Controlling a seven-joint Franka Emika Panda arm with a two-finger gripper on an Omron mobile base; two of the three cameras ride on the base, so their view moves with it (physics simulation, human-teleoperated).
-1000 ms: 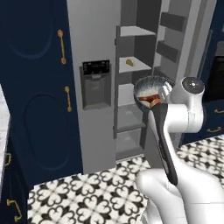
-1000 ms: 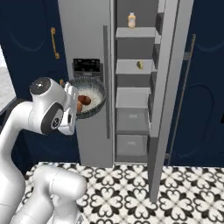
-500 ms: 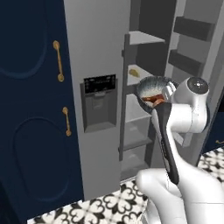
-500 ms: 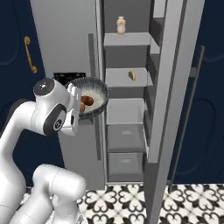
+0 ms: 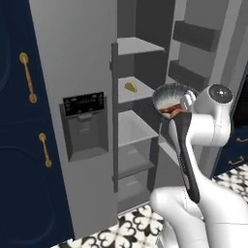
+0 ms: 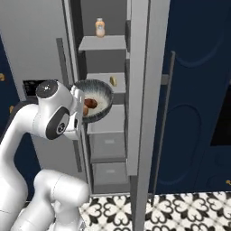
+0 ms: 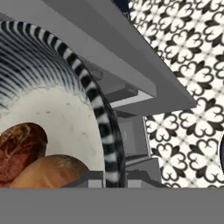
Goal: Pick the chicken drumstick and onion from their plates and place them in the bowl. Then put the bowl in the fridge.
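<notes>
The white arm holds the bowl (image 6: 96,100) up in front of the open fridge (image 6: 135,90), tilted so its pale inside faces outward. The chicken drumstick (image 6: 90,103) lies inside it, with the onion (image 6: 85,109) just beside, partly hidden by the hand. A small bottle (image 6: 100,27) stands on the top shelf, and a small yellowish item (image 6: 113,81) lies on the shelf below. Navy cabinets (image 6: 198,90) flank the fridge above the patterned floor (image 6: 180,210).
</notes>
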